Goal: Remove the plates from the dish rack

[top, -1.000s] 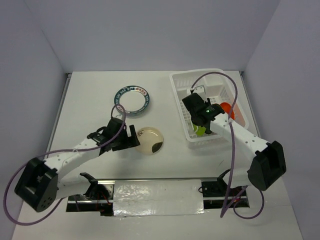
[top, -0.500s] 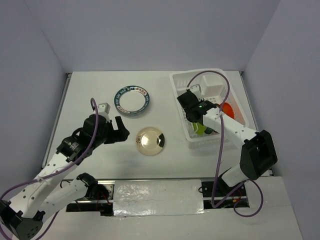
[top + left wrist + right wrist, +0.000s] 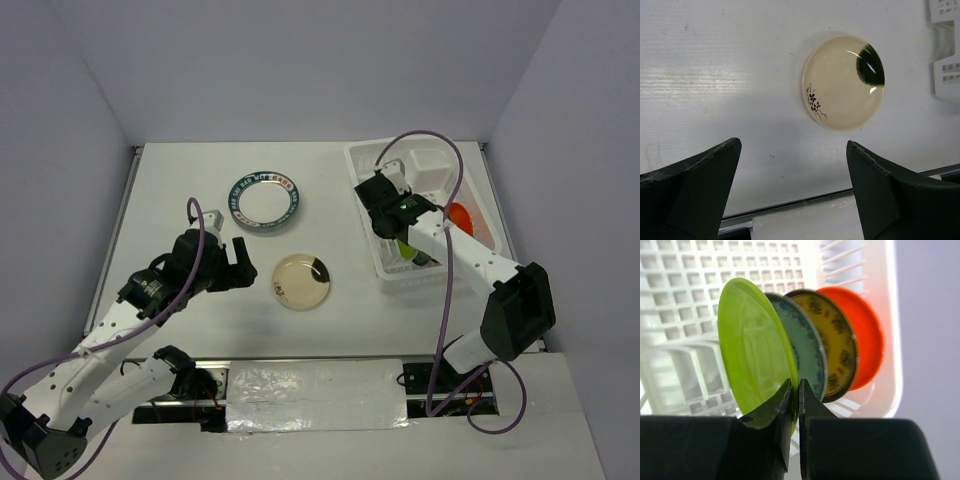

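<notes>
The right pincer point(image 3: 794, 390) pinches the green plate point(image 3: 747, 335) by its rim in the rack point(image 3: 685, 270); the left pincer point(image 3: 792, 145) is spread. It should lift straight up, clear of the next plate point(image 3: 805, 355).

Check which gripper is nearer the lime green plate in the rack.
Right. The right gripper is shut on the rim of the lime green plate in the dish rack; the left gripper is open over the table by the cream plate, far off.
</notes>
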Tool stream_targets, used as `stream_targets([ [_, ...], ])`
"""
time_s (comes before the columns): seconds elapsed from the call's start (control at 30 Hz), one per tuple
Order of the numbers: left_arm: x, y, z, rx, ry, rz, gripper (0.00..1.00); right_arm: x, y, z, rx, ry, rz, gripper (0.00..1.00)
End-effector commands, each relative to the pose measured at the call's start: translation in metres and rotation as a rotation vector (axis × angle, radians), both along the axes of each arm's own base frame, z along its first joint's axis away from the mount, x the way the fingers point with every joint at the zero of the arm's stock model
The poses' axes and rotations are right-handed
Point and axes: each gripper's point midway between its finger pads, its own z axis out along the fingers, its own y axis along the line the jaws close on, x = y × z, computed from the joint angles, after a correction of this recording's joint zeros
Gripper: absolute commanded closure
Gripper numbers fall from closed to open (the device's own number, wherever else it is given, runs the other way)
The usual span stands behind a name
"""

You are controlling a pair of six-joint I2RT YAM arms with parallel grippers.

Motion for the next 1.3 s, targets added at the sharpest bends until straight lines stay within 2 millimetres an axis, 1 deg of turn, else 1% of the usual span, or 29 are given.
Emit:
stream_targets([
  [0.0, 0.004, -0.001, 0.025, -0.011, -0.068, -0.013, 0.0, 0.002, -0.015, 0.059, -0.055, -0.156, -0.07, 1.0],
  [0.07, 0.004, -0.001, 0.03, -0.018, -0.078, -0.015, 0.0, -0.002, -0.019, 0.074, -0.05, -0.194, -0.096, 1.0],
  [0.17, 0.006, -0.004, 0.04, -0.034, -0.102, -0.027, 0.0, -0.005, -0.016, 0.096, -0.032, -0.25, -0.093, 1.0],
  [0.2, 0.007, -0.005, 0.045, -0.043, -0.108, -0.031, 0.01, -0.01, -0.016, 0.104, -0.022, -0.259, -0.089, 1.0],
  [0.23, 0.007, -0.007, 0.048, -0.05, -0.115, -0.039, 0.01, -0.012, -0.013, 0.117, 0.0, -0.285, -0.085, 1.0],
  [0.3, 0.009, -0.019, 0.062, -0.097, -0.145, -0.088, 0.0, -0.023, -0.011, 0.132, 0.042, -0.307, -0.078, 1.0],
  [0.33, 0.008, -0.026, 0.069, -0.117, -0.163, -0.125, 0.01, -0.025, -0.002, 0.143, 0.094, -0.325, -0.045, 1.0],
  [0.4, 0.013, -0.044, 0.093, -0.198, -0.246, -0.201, 0.0, -0.033, 0.026, 0.151, 0.275, -0.315, 0.098, 1.0],
  [0.43, 0.004, -0.063, 0.105, -0.267, -0.26, -0.311, 0.0, -0.036, 0.042, 0.151, 0.35, -0.3, 0.177, 1.0],
  [0.47, 0.002, -0.072, 0.113, -0.305, -0.278, -0.356, 0.0, -0.041, 0.058, 0.151, 0.429, -0.283, 0.254, 1.0],
  [0.5, 0.005, -0.083, 0.129, -0.352, -0.329, -0.396, 0.0, -0.058, 0.087, 0.157, 0.596, -0.249, 0.408, 1.0],
  [0.53, 0.001, -0.092, 0.136, -0.391, -0.337, -0.45, 0.0, -0.063, 0.106, 0.155, 0.684, -0.246, 0.486, 1.0],
  [0.57, 0.002, -0.095, 0.142, -0.407, -0.353, -0.461, 0.0, -0.077, 0.118, 0.165, 0.772, -0.253, 0.568, 1.0],
  [0.6, 0.007, -0.101, 0.152, -0.426, -0.385, -0.475, 0.01, -0.091, 0.147, 0.172, 0.903, -0.22, 0.696, 1.0],
  [0.63, 0.006, -0.105, 0.156, -0.437, -0.394, -0.497, 0.05, -0.099, 0.157, 0.165, 0.951, -0.185, 0.736, 1.0],
  [0.7, 0.013, -0.11, 0.163, -0.448, -0.41, -0.496, 0.08, -0.123, 0.182, 0.175, 1.097, -0.131, 0.868, 1.0],
  [0.73, 0.014, -0.112, 0.164, -0.451, -0.41, -0.5, 0.15, -0.128, 0.188, 0.171, 1.132, -0.11, 0.892, 1.0],
  [0.77, 0.015, -0.113, 0.165, -0.452, -0.406, -0.501, 0.18, -0.135, 0.191, 0.176, 1.17, -0.116, 0.921, 1.0],
  [0.8, 0.018, -0.116, 0.164, -0.45, -0.394, -0.5, 0.18, -0.137, 0.197, 0.184, 1.216, -0.131, 0.944, 1.0],
  [0.87, 0.017, -0.121, 0.165, -0.466, -0.396, -0.527, 0.21, -0.142, 0.203, 0.18, 1.249, -0.102, 0.958, 1.0],
  [0.9, 0.016, -0.123, 0.161, -0.471, -0.39, -0.532, 0.25, -0.143, 0.205, 0.183, 1.259, -0.106, 0.975, 1.0],
  [1.0, 0.02, -0.122, 0.153, -0.46, -0.369, -0.512, 0.65, -0.146, 0.211, 0.183, 1.299, -0.102, 0.997, 1.0],
  [1.03, 0.02, -0.122, 0.151, -0.452, -0.36, -0.509, 0.87, -0.147, 0.212, 0.183, 1.307, -0.102, 1.005, 1.0],
  [1.07, 0.021, -0.123, 0.145, -0.443, -0.341, -0.51, 0.97, -0.148, 0.214, 0.182, 1.319, -0.095, 1.007, 1.0],
  [1.13, 0.022, -0.121, 0.137, -0.426, -0.317, -0.501, 1.0, -0.143, 0.213, 0.177, 1.312, -0.104, 0.981, 0.88],
  [1.17, 0.024, -0.119, 0.128, -0.407, -0.289, -0.481, 1.0, -0.135, 0.208, 0.175, 1.289, -0.137, 0.941, 0.76],
  [1.2, 0.031, -0.111, 0.119, -0.377, -0.274, -0.415, 1.0, -0.128, 0.201, 0.165, 1.256, -0.141, 0.883, 0.59],
  [1.23, 0.036, -0.106, 0.11, -0.352, -0.251, -0.369, 1.0, -0.119, 0.192, 0.159, 1.217, -0.168, 0.817, 0.28],
  [1.27, 0.042, -0.099, 0.096, -0.314, -0.224, -0.313, 1.0, -0.11, 0.18, 0.153, 1.163, -0.205, 0.748, 0.19],
])
